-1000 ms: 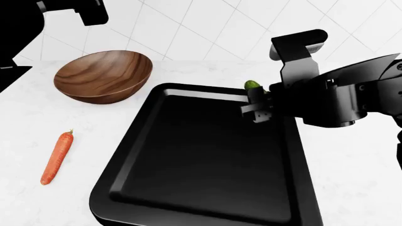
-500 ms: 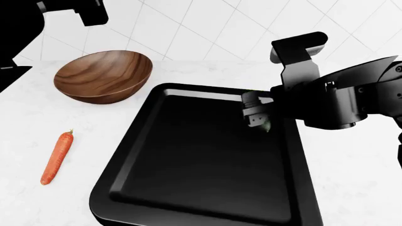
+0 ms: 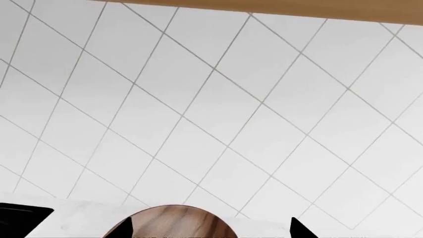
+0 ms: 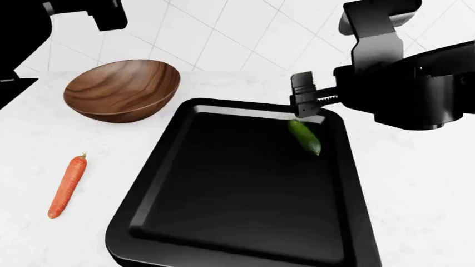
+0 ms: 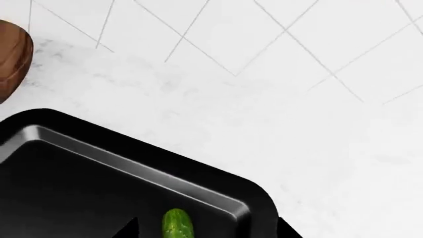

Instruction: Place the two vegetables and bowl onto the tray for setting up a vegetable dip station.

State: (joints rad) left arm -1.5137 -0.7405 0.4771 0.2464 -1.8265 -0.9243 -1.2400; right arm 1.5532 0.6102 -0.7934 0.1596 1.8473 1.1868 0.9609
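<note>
The stubby dark green cucumber (image 4: 304, 137) lies flat inside the big glossy black rectangular tray (image 4: 222, 222), close to the tray's far right corner and angled across the floor of it; in the right wrist view the cucumber's rounded end (image 5: 177, 224) shows just inside the raised rim (image 5: 132, 163). The right gripper (image 4: 306, 103) hangs just above and behind the cucumber, clear of it, with its fingers parted and nothing between them. The tray sits on a white marbled counter (image 4: 415, 183) and takes up the middle of the head view, its near edge running out of the picture. The slim orange carrot (image 4: 67, 186) with a tiny green stem end lies on the counter to the left of the tray, well apart from it, stem pointing away from the robot. The large round wooden bowl (image 4: 122, 90), brown with darker grain swirls, stands on the counter beyond the carrot, near the tray's far left corner but not touching it; its rim (image 3: 175, 223) also shows in the left wrist view. The left gripper (image 3: 211, 233) is raised high near the white tiled wall (image 3: 211, 99), above the bowl; only the dark tips of its fingers (image 3: 298, 230) show, set wide apart with nothing held.
</note>
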